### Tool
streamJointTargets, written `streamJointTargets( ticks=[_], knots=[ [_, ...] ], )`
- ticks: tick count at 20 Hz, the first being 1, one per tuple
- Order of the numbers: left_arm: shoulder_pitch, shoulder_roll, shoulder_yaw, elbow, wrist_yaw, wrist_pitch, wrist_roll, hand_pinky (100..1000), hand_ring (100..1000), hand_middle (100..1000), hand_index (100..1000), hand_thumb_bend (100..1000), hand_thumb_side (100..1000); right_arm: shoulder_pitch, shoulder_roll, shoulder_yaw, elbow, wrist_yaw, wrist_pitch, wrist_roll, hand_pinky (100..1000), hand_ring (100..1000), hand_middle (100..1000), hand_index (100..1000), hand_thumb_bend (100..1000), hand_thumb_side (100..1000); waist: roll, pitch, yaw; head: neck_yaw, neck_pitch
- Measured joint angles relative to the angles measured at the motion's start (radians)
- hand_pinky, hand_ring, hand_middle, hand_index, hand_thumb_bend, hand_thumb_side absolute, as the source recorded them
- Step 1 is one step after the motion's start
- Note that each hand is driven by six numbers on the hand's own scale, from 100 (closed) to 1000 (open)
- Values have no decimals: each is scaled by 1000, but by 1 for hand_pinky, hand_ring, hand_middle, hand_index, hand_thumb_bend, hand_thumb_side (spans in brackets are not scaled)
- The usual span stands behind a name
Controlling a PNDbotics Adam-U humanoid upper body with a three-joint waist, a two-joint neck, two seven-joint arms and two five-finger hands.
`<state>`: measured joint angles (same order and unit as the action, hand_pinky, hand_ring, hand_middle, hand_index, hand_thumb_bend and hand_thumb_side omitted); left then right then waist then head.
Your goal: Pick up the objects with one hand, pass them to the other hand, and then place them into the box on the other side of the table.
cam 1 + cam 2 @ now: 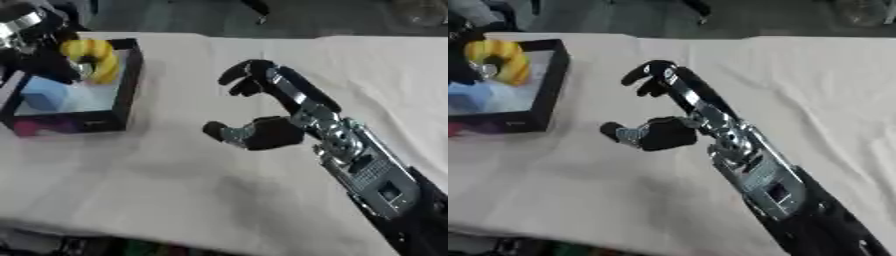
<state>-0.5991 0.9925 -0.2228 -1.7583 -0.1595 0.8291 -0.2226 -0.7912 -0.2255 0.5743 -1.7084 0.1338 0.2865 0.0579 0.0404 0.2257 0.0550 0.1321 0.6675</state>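
Observation:
A yellow ring-shaped object [94,56] hangs over the black-walled box [129,85] at the table's far left. My left hand [42,61] comes in from the upper left corner, its dark fingers curled round the yellow object. Inside the box lies a light blue block [45,96]. My right hand [293,97] hovers over the middle of the table, right of the box. Its fingers are spread and its thumb juts out toward the left. Nothing is in it.
A cream cloth [175,175] covers the table, wrinkled near the front edge. The box's front wall shows a purple patch [39,127]. Beyond the far table edge lies dark floor with a clear round thing [866,11] at the upper right.

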Motion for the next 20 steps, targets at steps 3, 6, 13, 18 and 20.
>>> streamJointTargets(
  ticks=[3,6,13,18,20],
  knots=[
    [-7,-5,7,52,1,-5,38,738,569,437,352,119,100,0,0,0,-2,-4,1,-1,783,723,775,726,550,288,-2,0,0,20,-3],
    [-19,-18,13,103,1,-8,75,737,566,437,375,100,114,0,0,-1,-6,-7,2,-2,783,723,774,725,549,288,-4,1,0,42,-8],
    [-47,-46,15,213,4,-12,150,751,586,468,488,157,100,1,0,-6,-11,-8,5,-10,783,717,769,720,551,282,-5,6,-1,82,-20],
    [-91,-78,-3,300,-44,-34,174,777,627,535,651,310,100,6,0,-6,-11,-16,4,-24,785,715,768,718,552,282,-5,6,-3,91,-20],
    [-102,-89,-10,328,-75,-43,176,794,655,567,726,370,100,8,0,-6,-11,-17,5,-26,790,714,767,718,552,281,-5,8,-5,94,-20]
  ],
)
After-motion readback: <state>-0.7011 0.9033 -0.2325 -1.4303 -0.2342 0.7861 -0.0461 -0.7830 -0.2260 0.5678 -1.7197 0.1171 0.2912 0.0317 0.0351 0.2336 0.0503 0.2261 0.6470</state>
